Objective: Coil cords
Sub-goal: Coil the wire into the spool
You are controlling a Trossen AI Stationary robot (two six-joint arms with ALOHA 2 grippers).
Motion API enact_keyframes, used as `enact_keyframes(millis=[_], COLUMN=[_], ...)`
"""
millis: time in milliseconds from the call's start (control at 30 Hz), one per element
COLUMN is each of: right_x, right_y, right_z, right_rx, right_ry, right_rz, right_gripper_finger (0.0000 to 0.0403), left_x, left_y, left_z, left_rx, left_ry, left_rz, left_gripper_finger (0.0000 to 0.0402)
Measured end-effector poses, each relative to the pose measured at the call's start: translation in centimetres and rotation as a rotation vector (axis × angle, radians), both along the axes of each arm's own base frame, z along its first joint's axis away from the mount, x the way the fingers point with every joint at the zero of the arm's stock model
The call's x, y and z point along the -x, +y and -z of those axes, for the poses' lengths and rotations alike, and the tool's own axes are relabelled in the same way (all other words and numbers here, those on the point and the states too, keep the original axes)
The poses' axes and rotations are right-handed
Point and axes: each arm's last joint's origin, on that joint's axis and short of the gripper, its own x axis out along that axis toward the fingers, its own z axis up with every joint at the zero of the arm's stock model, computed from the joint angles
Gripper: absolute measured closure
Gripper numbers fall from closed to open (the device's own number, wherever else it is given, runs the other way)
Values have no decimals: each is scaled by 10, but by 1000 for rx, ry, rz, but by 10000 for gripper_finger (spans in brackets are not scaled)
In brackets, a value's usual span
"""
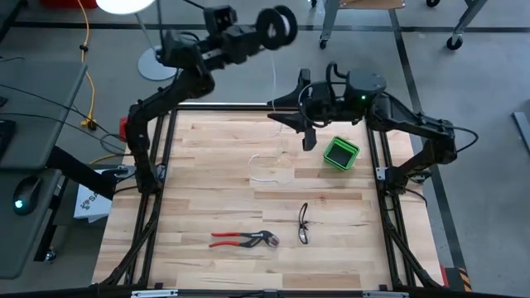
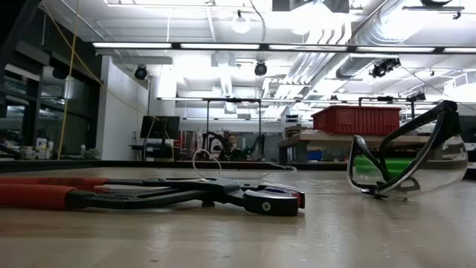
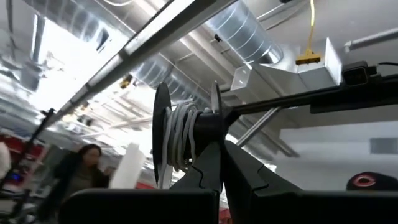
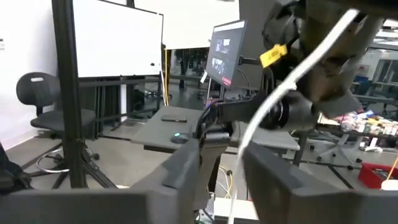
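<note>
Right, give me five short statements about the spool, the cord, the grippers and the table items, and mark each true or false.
1. The left gripper is shut on the small black round spool, held high beyond the table's far edge. True.
2. The thin white cord lies wholly on the table. False: it hangs from the spool down to the wooden table.
3. The right gripper is clamped tight on the cord. False: its fingers stand apart, with the cord running between them.
4. The red-handled pliers lie near the clear safety glasses. True.
5. The green square box sits by the left arm. False: it sits by the right arm.
</note>
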Motion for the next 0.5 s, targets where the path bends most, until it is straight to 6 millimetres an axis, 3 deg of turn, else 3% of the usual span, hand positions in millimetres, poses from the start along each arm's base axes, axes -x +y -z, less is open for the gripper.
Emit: enact_keyframes(millis=[167, 333, 500], right_x=[2, 7, 19], right_y=[0, 5, 13], right_z=[-1, -2, -8], right_rx=[1, 1, -4], right_ry=[-5, 12, 17], right_rz=[0, -17, -81], right_gripper_finger=[390, 400, 401], left_x=[26, 52, 78], left_y=[5, 1, -5], left_z=[-14, -23, -18], left_rx=[-43, -100, -93], left_ry=[44, 194, 425], left_rz=[-92, -214, -359], left_gripper_finger=[402, 401, 401])
